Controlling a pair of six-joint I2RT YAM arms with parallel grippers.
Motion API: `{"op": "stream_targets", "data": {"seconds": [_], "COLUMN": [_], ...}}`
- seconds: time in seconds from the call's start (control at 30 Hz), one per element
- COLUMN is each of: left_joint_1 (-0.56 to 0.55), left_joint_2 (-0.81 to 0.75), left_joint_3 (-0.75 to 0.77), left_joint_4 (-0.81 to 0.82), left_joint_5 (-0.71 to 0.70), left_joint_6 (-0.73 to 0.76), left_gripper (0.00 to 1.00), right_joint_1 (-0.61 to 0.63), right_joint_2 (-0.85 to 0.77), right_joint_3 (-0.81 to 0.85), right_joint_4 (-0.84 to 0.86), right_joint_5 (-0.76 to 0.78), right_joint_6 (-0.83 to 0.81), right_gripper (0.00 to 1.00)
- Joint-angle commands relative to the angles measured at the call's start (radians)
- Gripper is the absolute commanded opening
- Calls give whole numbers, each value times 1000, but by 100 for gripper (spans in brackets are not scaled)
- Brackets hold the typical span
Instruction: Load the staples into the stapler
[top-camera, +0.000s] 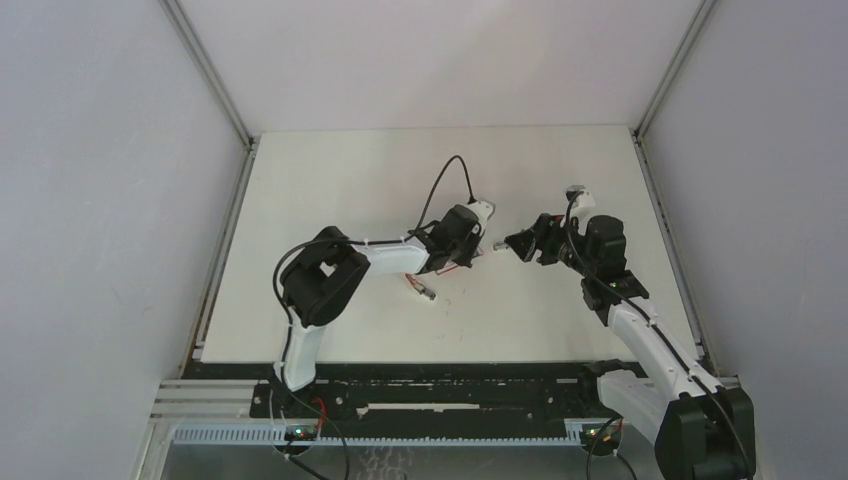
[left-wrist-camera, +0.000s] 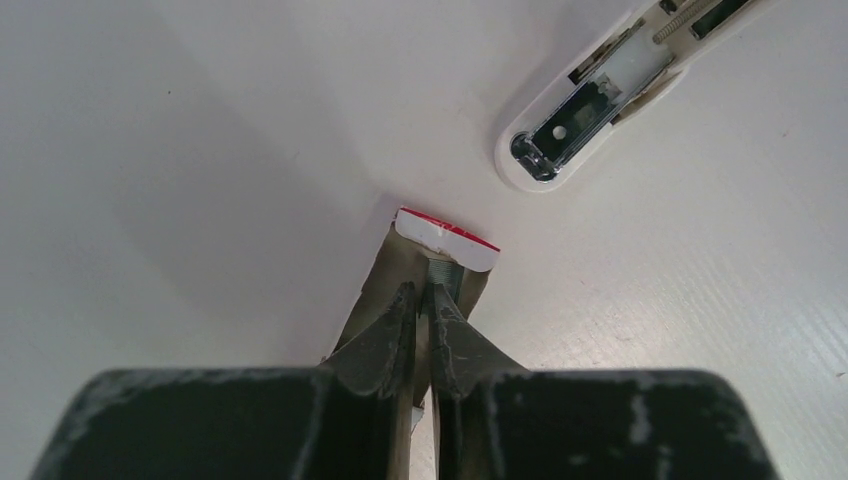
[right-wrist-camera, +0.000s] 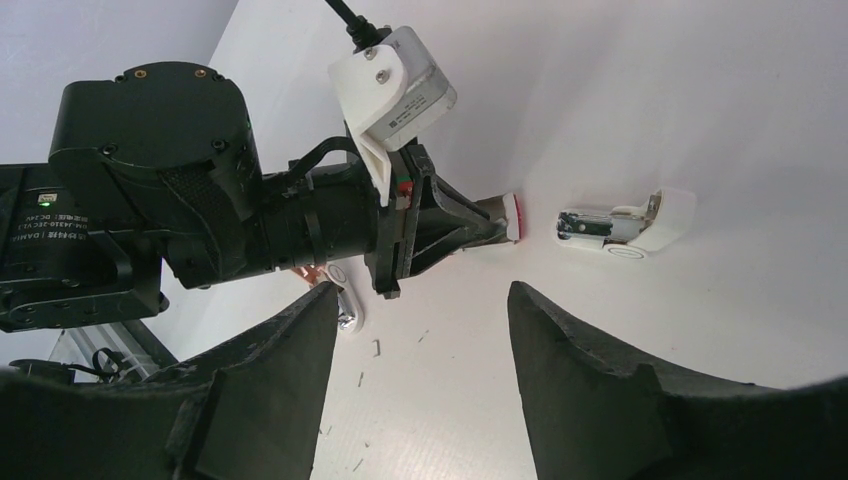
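Observation:
My left gripper is shut on the staples box, a small box with a red and white end and a brown inner tray, with a metal strip showing at the fingertips. The box also shows at the left gripper's tip in the right wrist view. The white stapler lies open on the table just ahead and to the right of the box, with its metal channel up. It also shows in the right wrist view. My right gripper is open and empty, facing the left gripper at mid-table.
A small pink-and-white clip-like thing lies beside the left forearm, and it also shows in the right wrist view. Several loose staples lie on the white table near the clip-like thing. Grey walls enclose the table on three sides.

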Motion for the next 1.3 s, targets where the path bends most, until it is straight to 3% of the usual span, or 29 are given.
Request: {"op": "stream_targets", "data": {"seconds": [0.0, 0.23, 0.6, 0.97, 1.27], "left_joint_1": [-18, -30, -39, -9, -15], "left_joint_2": [8, 42, -137, -207, -102], "left_joint_3": [64, 97, -80, -167, -75], "left_joint_4": [-9, -44, 172, 255, 162], "left_joint_5": [-32, -45, -180, -94, -53], "left_joint_6": [44, 59, -63, -179, -94], "left_gripper": [11, 0, 0, 0, 26], "right_joint_1": [5, 6, 7, 7, 7], "right_joint_2": [-2, -6, -12, -19, -26], "right_joint_3": [3, 3, 2, -4, -4], "right_joint_4": [38, 33, 27, 31, 31], "right_joint_5": [2, 6, 17, 25, 26], "right_joint_6": [7, 3, -3, -4, -3], "right_gripper": [63, 62, 62, 61, 61]}}
